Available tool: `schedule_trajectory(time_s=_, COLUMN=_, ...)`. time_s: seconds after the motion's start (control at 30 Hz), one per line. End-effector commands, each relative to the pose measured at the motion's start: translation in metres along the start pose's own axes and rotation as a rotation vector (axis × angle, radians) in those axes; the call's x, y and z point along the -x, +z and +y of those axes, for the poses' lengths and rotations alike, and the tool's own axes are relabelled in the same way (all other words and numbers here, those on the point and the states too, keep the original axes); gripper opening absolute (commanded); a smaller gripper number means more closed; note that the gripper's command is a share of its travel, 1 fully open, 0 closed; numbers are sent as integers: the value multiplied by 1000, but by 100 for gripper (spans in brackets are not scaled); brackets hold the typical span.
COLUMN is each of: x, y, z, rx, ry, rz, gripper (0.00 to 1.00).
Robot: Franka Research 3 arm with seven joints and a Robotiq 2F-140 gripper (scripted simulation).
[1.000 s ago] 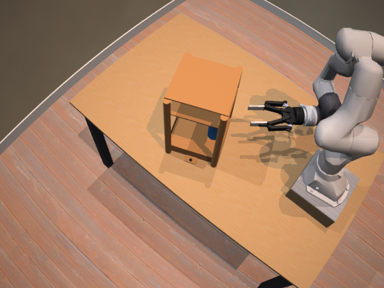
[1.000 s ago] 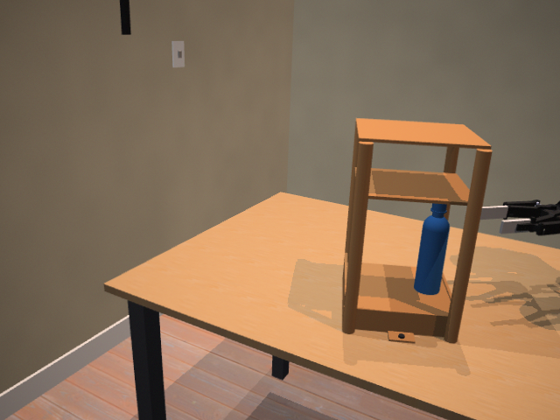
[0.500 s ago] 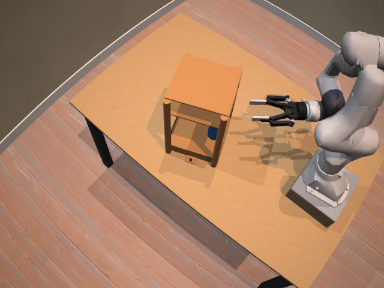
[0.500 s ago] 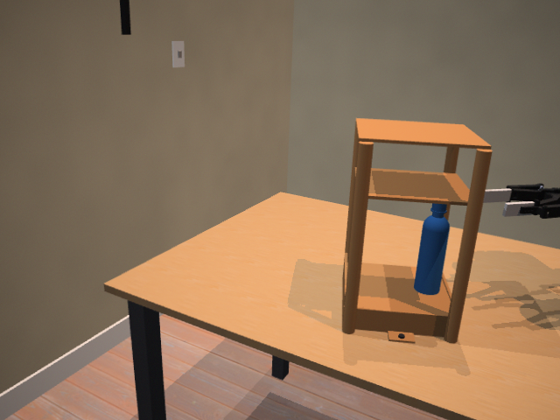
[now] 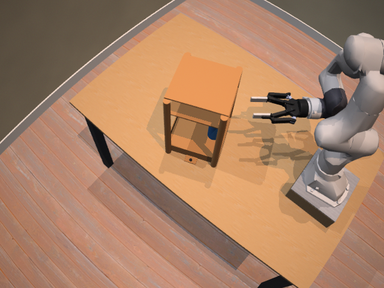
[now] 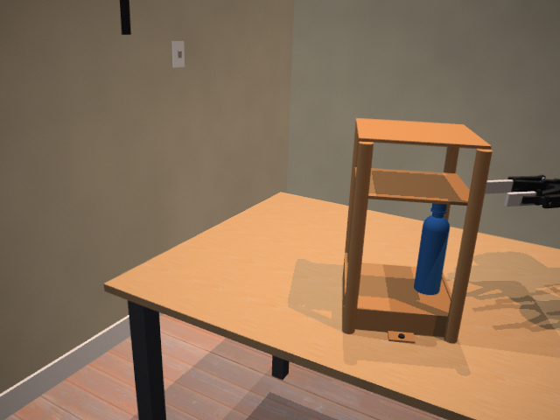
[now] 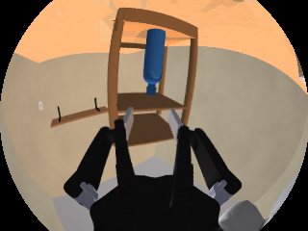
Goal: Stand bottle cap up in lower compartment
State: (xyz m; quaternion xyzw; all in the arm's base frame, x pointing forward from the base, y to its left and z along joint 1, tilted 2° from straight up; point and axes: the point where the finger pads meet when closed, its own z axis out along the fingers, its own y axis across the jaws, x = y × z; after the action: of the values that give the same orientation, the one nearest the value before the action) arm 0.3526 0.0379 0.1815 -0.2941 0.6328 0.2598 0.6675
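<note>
The blue bottle [image 5: 212, 133] [image 6: 431, 253] [image 7: 153, 58] stands cap up in the lower compartment of the wooden shelving unit [image 5: 204, 83] [image 6: 416, 131] [image 7: 115, 58]. It is on the floor, near the side that faces the robot, and its cap reaches just under the middle shelf. It looks about parallel to the posts. My gripper [image 5: 252, 107] [image 6: 497, 192] [image 7: 151, 114] is held level in the air a little way from the unit. It points at the unit, its fingers are apart, and nothing is between them.
The unit stands on the wooden table [image 5: 123, 86] [image 6: 226, 262]. A small brown tag with a black dot [image 5: 191, 159] [image 6: 401, 336] lies on the table against the unit's base. The robot's base [image 5: 325, 186] stands at the table's right end.
</note>
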Motion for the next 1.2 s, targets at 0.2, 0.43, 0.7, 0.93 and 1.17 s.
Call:
schedule_trajectory(time_s=0.2, x=4, y=0, z=1, rx=1, ry=38, rz=-4, gripper=44)
schedule_trajectory(time_s=0.43, x=5, y=0, z=1, rx=1, ry=38, rz=-4, gripper=100)
schedule_trajectory(time_s=0.7, x=5, y=0, z=1, rx=1, ry=38, rz=-4, gripper=100)
schedule_trajectory(time_s=0.93, x=5, y=0, z=1, rx=1, ry=38, rz=-4, gripper=100)
schedule_trajectory(time_s=1.17, x=5, y=0, z=1, rx=1, ry=38, rz=-4, gripper=100)
